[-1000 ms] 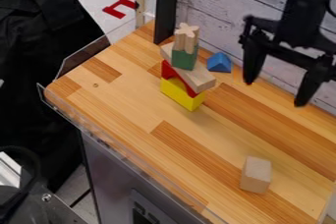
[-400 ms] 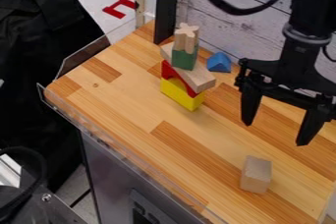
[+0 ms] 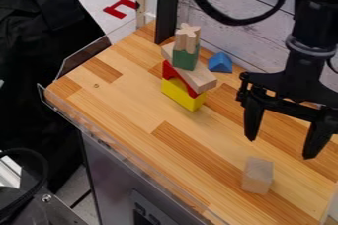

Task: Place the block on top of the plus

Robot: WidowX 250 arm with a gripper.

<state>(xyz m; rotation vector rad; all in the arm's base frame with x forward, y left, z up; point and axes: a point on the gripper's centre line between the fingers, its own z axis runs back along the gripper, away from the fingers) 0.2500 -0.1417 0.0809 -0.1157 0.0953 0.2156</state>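
Right up front, it's the pale wooden block (image 3: 257, 175), standing on the wooden tabletop (image 3: 142, 108) towards the near right, and that's the piece to be placed! Just beyond it in this view comes the black gripper (image 3: 280, 148), hanging over the right side of the table, released, its two fingers spread wide and pointing down, one further left, the other out towards the right edge. Further back and over to the left, what a tower! A yellow block (image 3: 178, 93) holds up the bottom, a red arch (image 3: 176, 77) rides on that, then a pale plank (image 3: 198, 78) lies slantwise across. On the plank sits a green block (image 3: 186, 58), and there at the very summit stands the wooden plus (image 3: 188, 39), upright, its cross-shaped end facing up. Behind the tower and to its right, a blue triangular block (image 3: 220, 63) rests on the table, near the whitewashed plank wall (image 3: 218, 29). A dark post (image 3: 167, 9) rises at the back corner, and away past the table, down on the floor, lies a red bracket-shaped piece (image 3: 119, 9).
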